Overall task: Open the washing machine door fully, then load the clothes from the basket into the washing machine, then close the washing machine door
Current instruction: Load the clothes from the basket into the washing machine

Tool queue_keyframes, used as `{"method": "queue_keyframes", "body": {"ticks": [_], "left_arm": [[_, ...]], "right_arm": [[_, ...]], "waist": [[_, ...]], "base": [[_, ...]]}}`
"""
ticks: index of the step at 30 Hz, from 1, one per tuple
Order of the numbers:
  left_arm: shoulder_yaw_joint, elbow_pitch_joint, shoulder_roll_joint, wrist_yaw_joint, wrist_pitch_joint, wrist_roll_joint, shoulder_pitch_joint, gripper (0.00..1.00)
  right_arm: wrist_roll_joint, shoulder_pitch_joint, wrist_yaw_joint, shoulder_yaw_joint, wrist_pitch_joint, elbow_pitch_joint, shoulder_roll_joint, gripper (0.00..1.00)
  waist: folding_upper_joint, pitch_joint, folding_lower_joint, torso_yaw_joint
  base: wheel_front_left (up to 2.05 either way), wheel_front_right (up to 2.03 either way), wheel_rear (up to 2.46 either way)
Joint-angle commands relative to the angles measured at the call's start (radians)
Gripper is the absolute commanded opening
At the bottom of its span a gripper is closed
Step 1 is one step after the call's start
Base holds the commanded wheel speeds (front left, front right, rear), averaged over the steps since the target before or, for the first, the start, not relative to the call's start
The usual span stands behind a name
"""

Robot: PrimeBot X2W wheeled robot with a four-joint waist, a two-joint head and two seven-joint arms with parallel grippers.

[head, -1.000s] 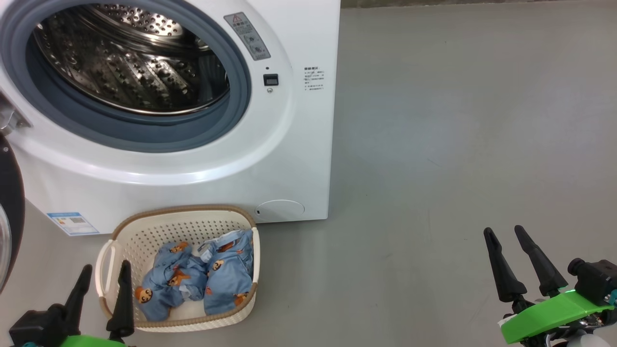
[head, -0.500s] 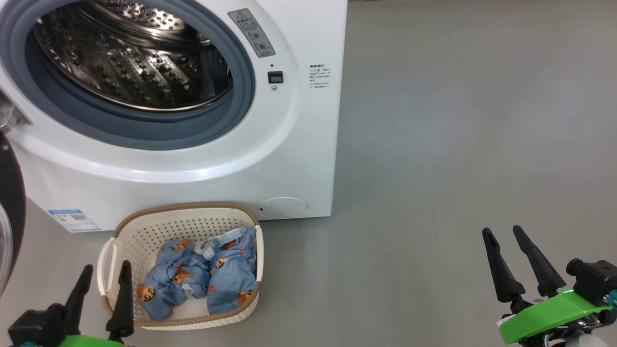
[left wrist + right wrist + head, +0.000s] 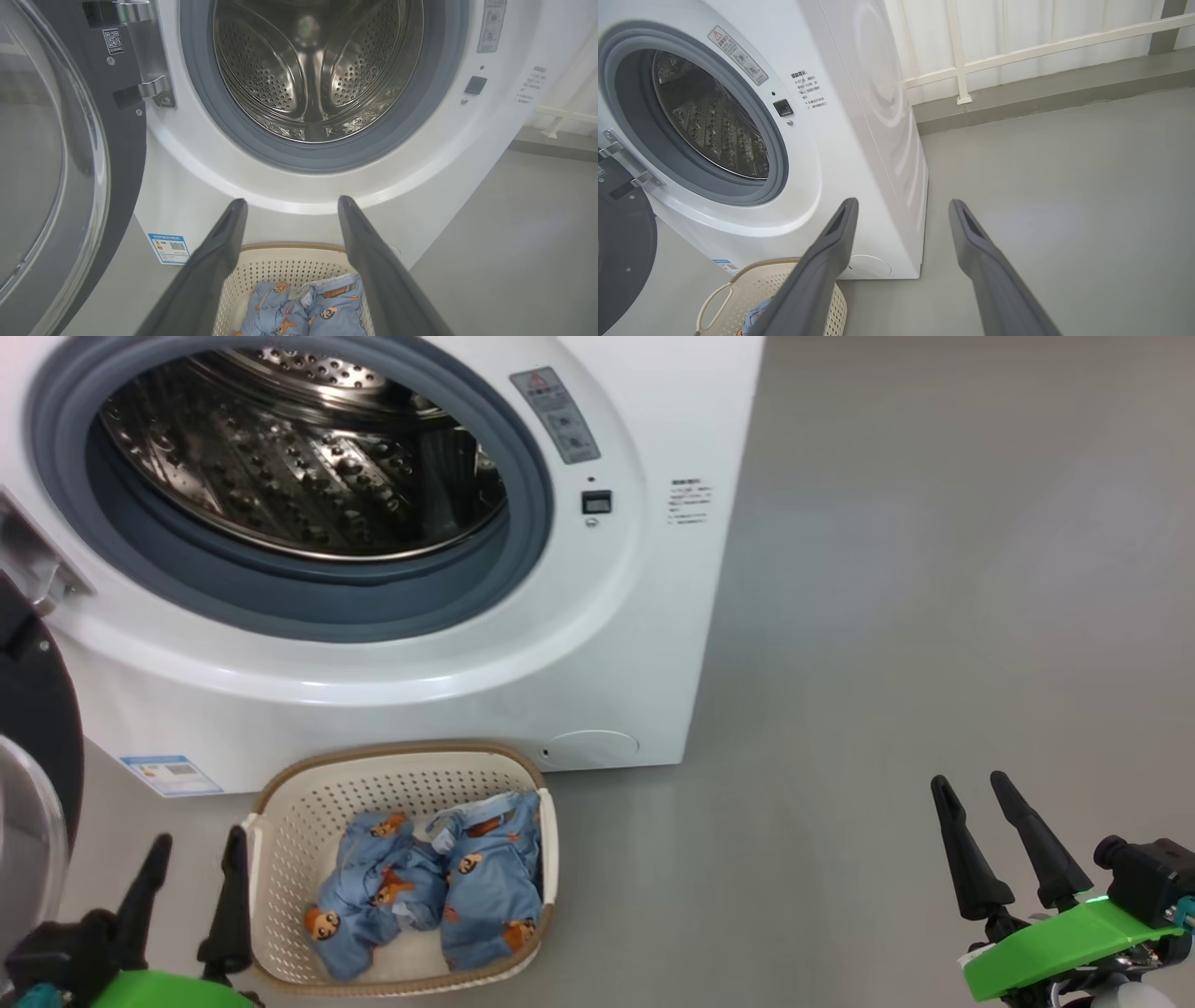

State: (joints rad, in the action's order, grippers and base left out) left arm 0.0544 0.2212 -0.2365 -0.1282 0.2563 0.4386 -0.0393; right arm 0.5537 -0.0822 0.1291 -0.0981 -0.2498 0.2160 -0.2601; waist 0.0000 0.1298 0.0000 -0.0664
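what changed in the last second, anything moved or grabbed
The head camera turned left, so the washing machine and basket sit further right in its view; no thing itself moved, none was grabbed or released. The clothes stay in the basket, the door open, left claw and right claw open and empty.

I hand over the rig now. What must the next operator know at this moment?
Grippers: left gripper open, empty, beside the basket; right gripper open, empty, over bare floor.
The washing machine door stands open at the left; the drum is empty.
The clothes lie in the basket, in front of the washing machine.
Done: door opened.
To do: load the clothes, close the door.
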Motion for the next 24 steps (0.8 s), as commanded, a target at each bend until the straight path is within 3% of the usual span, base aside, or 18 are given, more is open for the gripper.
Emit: {"method": "queue_keyframes", "body": {"ticks": [1,6,24], "left_arm": [[-0.043,-0.022,-0.029,-0.002,0.006,-0.003,-0.052,1.00],[-0.043,-0.030,-0.023,-0.002,0.006,-0.019,-0.058,1.00],[0.007,0.037,0.028,-0.002,0.006,-0.010,-0.073,1.00]], "right_arm": [[-0.014,-0.019,0.002,-0.020,-0.012,-0.027,-0.011,1.00],[-0.014,-0.025,0.002,-0.018,-0.012,-0.027,-0.009,1.00],[-0.021,-0.052,0.002,-0.015,-0.012,-0.040,0.003,1.00]], "waist": [[0.0000,0.006,0.0000,0.000],[0.0000,0.016,0.0000,0.001],[0.0000,0.077,0.0000,0.001]], "base": [[0.50,-1.45,0.95],[0.33,-0.81,0.48],[0.01,-0.01,0.00]]}}
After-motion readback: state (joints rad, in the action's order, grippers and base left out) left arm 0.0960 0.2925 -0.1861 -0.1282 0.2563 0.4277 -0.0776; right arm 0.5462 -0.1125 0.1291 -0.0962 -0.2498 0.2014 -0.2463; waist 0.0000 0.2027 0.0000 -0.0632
